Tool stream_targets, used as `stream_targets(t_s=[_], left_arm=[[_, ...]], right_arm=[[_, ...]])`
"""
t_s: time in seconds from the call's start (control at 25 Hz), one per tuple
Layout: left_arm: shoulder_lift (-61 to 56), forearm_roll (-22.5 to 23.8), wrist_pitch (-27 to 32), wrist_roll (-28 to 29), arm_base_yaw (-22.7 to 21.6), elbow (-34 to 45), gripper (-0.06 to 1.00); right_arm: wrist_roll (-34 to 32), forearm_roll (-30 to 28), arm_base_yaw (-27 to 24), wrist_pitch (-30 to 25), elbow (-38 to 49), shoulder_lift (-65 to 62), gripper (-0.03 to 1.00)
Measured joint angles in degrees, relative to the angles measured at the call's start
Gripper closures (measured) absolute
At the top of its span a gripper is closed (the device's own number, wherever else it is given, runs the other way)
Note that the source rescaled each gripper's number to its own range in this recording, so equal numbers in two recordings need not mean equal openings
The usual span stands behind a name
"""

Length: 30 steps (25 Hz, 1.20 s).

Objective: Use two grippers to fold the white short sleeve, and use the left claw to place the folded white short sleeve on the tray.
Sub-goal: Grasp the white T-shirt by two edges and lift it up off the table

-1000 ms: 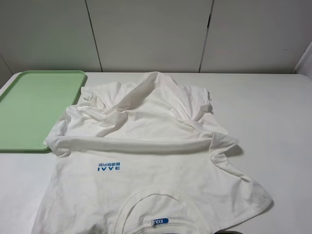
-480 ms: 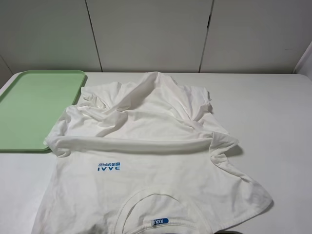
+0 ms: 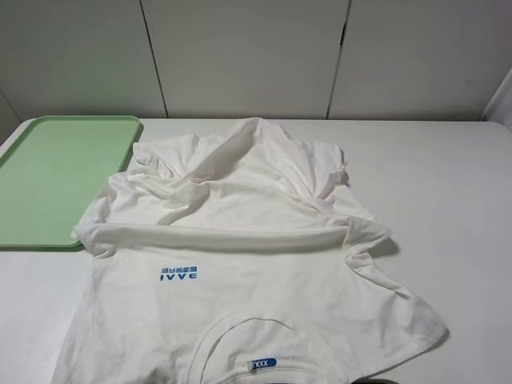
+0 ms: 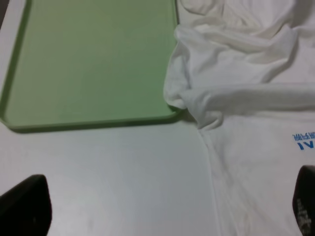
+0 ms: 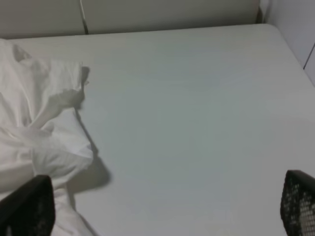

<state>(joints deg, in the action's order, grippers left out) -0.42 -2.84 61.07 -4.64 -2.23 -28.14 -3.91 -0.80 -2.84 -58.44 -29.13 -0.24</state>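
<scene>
Folding job, opening position: the white short sleeve [image 3: 240, 232] lies rumpled on the white table [image 3: 448, 184] just beside the tray [image 3: 48, 184] rather than on it. One bunched edge of the cloth touches the tray's rim at its near corner, as you can see in your left wrist view. The part of the shirt level with the tray is heaped in loose ridges, and a thick roll of cloth runs across the garment away from that tray corner. The part lying nearer the camera than the tray is flatter. It carries the blue "IVVE" print [image 3: 178, 273] and, further from the tray, the collar with its blue neck label [image 3: 263, 363].

Your left claw [image 4: 165, 209] hangs above the table close to the tray's near edge, fingers spread wide and gripping nothing, one tip over bare table and the other over the shirt. Your right gripper [image 5: 162, 204] sits well apart from the tray, beyond the side of the shirt that faces away from it. Its jaws are likewise spread wide, and a crumpled sleeve lies near one fingertip
</scene>
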Motion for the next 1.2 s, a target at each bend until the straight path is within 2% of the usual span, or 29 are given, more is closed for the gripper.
stream_targets(t_s=[0.24,0.36,0.56,0.72,1.0,1.16,1.2], left_arm=[[10.3,0.0,-0.2,0.0,0.0,-6.2,0.00],[19.7,-0.2,-0.2,-1.2,0.0,-11.2,0.00],[32.6,-0.2,-0.3,-4.7,0.1,-18.5,0.01],[42.7,-0.1,-2.3,-7.2,5.1,-23.6,0.02],[54.4,0.1,-2.8,-18.8,21.5,-27.1,0.03],[57.7,0.1,-1.8,-21.1,25.0,-27.1,0.03],[58.7,0.1,-1.0,-21.7,25.7,-27.1,0.03]], right_arm=[[0.6,0.1,0.0,0.2,-4.8,9.2,-0.03],[6.7,1.3,0.1,0.9,-9.7,20.3,-0.03],[10.1,1.7,6.4,2.4,-17.4,33.4,-0.03],[11.0,1.7,12.0,2.7,-21.2,40.3,-0.03],[13.3,1.8,25.3,2.7,-27.3,53.9,-0.03],[18.4,1.9,32.7,2.7,-27.9,61.1,-0.03],[18.4,1.9,32.7,2.7,-27.9,61.1,-0.03]])
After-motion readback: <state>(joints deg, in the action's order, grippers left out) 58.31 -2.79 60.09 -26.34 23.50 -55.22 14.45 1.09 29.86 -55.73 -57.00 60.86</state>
